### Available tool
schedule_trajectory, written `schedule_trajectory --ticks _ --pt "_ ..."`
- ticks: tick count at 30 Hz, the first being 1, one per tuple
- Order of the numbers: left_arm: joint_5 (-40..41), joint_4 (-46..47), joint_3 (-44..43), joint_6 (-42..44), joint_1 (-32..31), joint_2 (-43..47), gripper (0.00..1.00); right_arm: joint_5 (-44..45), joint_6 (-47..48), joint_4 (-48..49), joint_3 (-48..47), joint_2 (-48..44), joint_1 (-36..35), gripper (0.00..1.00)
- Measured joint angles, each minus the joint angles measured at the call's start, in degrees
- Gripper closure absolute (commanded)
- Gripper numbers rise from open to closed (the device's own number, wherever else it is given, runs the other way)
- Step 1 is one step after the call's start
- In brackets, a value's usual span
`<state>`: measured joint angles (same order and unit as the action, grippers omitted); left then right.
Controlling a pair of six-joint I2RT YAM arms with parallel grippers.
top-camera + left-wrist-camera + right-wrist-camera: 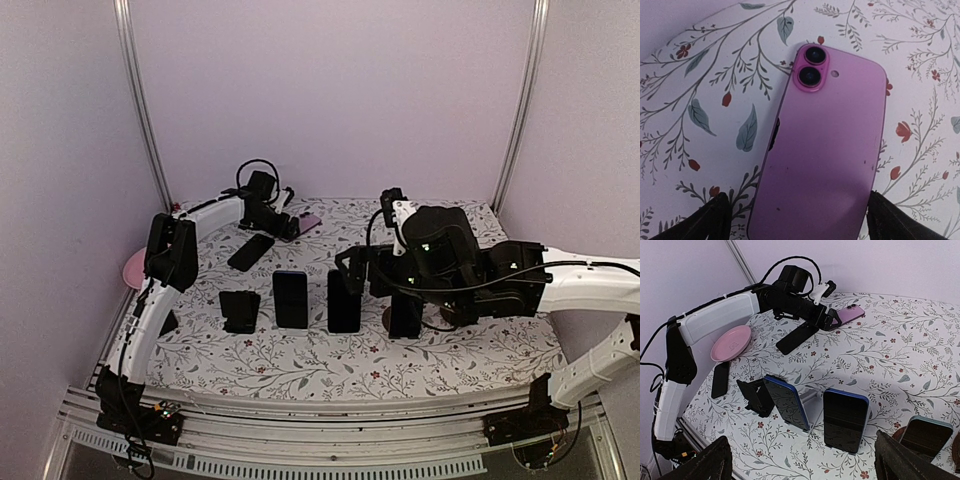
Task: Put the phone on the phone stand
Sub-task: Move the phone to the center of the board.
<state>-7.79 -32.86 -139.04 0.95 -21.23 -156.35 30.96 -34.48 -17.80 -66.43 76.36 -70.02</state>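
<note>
A pink phone [832, 150] lies back up on the floral table at the far back; it also shows in the top view [309, 221] and in the right wrist view [850, 314]. My left gripper [802, 226] [287, 226] is open, its fingers on either side of the phone's near end, the right finger close to the edge. An empty black phone stand [240, 310] [752, 396] stands front left. My right gripper [805, 465] [352, 270] is open and empty, held above the row of stands.
Three dark phones lean on stands in a row [291, 298] [344, 300] [405, 312]. A black phone [250, 251] lies flat near the left arm. A pink plate [134, 268] and another black phone [168, 322] sit at the left edge.
</note>
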Motion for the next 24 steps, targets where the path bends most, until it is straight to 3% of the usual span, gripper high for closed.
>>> schedule_trajectory --ticks 7,13,18,24 --pt "1.2 -1.1 -0.2 1.2 -0.3 0.0 0.18 0.0 0.0 -0.2 0.0 0.3 0.0 0.01" --pt "1.8 -1.5 -0.2 2.3 -0.9 0.0 0.37 0.0 0.0 -0.2 0.0 0.3 0.0 0.01" --pt "2.6 -0.7 0.7 1.5 -1.3 0.7 0.43 0.0 -0.2 -0.2 0.0 0.2 0.0 0.01" --pt "5.3 1.8 10.5 -0.2 -1.6 6.4 0.44 0.0 -0.5 -0.2 0.4 -0.5 0.0 0.01"
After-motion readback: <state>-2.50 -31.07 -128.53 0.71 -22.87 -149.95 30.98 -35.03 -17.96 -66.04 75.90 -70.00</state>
